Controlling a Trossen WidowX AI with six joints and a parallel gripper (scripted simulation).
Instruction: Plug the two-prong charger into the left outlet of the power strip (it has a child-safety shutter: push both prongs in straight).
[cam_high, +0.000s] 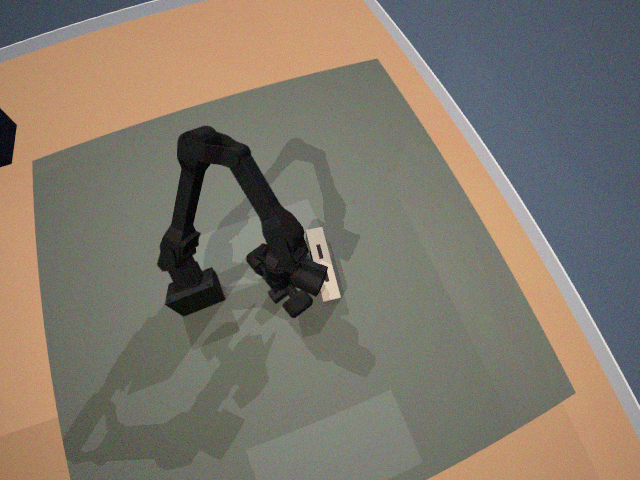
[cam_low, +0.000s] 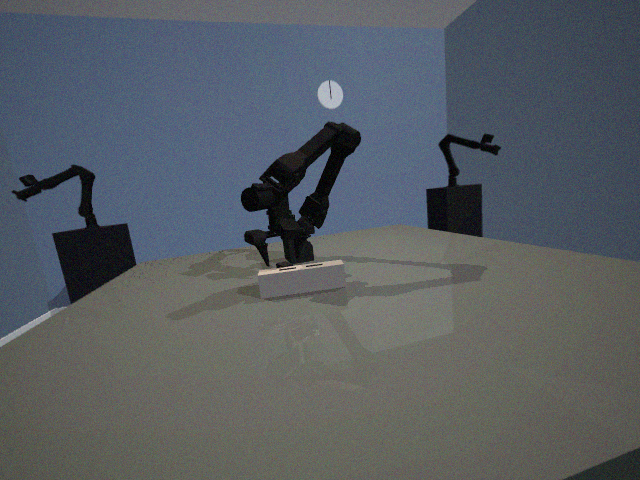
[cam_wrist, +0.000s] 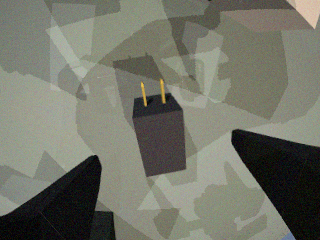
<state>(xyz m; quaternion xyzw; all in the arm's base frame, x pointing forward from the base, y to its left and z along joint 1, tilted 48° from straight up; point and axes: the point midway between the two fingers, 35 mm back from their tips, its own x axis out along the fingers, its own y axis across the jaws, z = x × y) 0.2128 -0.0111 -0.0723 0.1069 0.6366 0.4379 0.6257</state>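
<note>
Pointing its gold prongs (cam_wrist: 162, 92) toward twelve in the wrist view, the dark charger (cam_wrist: 161, 142) lies beneath the released, empty gripper (cam_high: 285, 304) (cam_low: 280, 263) (cam_wrist: 167, 150), whose fingertips spread at about eight and three; the pale power strip (cam_high: 314, 235) (cam_low: 302, 283) (cam_wrist: 306, 9) stands between one and two.

Charger (cam_wrist: 161, 142) dk w/ yel prongs (cam_wrist: 163, 92); strip (cam_high: 332, 289) (cam_low: 302, 282) off-wht.
</note>
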